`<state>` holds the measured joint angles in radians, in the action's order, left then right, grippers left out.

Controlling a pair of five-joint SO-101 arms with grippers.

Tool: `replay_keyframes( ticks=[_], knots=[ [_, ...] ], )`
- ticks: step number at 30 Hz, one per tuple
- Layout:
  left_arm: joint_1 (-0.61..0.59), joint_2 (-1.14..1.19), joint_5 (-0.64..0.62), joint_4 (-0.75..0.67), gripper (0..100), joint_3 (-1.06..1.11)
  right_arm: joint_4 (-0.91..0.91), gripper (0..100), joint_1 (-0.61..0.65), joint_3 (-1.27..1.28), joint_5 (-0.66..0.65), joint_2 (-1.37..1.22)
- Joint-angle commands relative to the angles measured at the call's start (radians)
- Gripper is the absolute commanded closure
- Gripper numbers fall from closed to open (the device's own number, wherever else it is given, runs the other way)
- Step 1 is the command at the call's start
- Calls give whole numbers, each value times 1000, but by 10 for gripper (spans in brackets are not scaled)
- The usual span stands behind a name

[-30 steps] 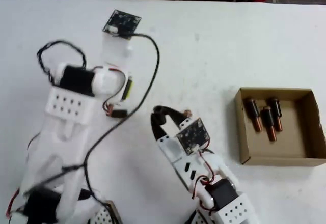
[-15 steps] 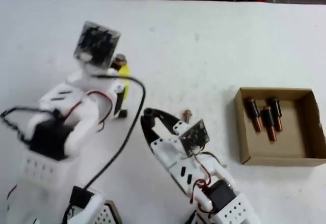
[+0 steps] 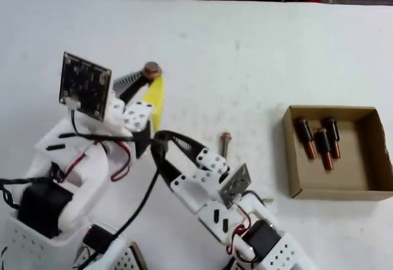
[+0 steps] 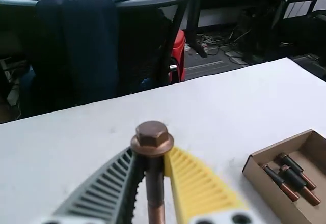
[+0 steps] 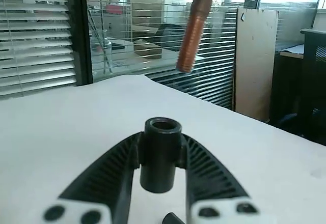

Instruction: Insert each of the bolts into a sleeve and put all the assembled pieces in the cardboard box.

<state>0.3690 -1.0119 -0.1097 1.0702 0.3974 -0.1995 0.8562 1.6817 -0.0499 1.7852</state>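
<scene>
My left gripper [image 3: 148, 78], with one grey and one yellow finger, is shut on a copper bolt [image 3: 151, 70] held head up above the table's left half. The left wrist view has the bolt [image 4: 152, 138] clamped just under its hex head. My right gripper [image 3: 162, 143] is shut on a black sleeve [image 3: 161, 140], just in front of and below the bolt. The sleeve [image 5: 162, 132] stands open end up in the right gripper [image 5: 161, 158], and the bolt's threaded tip [image 5: 195, 28] hangs above it, slightly off to one side. A loose bolt [image 3: 225, 143] lies on the table.
The cardboard box [image 3: 292, 159] sits at the right with three assembled pieces [image 3: 318, 138] inside; it is also in the left wrist view as the box [image 4: 257, 167]. A black cable [image 3: 142, 199] runs between the arms. A chair [image 4: 107, 40] stands beyond the table's far edge.
My left arm lifted the bolt off the table and turned it head up. My right gripper carried the sleeve leftward, under the bolt.
</scene>
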Motion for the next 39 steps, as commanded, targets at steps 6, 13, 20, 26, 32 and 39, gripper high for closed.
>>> replay_keyframes(
  ticks=[6,13,20,26,32,39],
  knots=[
    [56,-101,-14,-69,980,133,7,983,-24,8,-26,13],
    [58,-277,-11,-261,980,336,7,983,-76,8,-17,13],
    [58,-354,-12,-331,980,439,2,983,-79,8,58,13],
    [67,-355,-17,-325,980,434,2,983,-79,8,61,13],
    [137,-355,-11,-269,980,431,1,983,-81,8,60,12],
    [136,-355,-11,-262,980,431,1,983,-81,8,58,12]
  ],
)
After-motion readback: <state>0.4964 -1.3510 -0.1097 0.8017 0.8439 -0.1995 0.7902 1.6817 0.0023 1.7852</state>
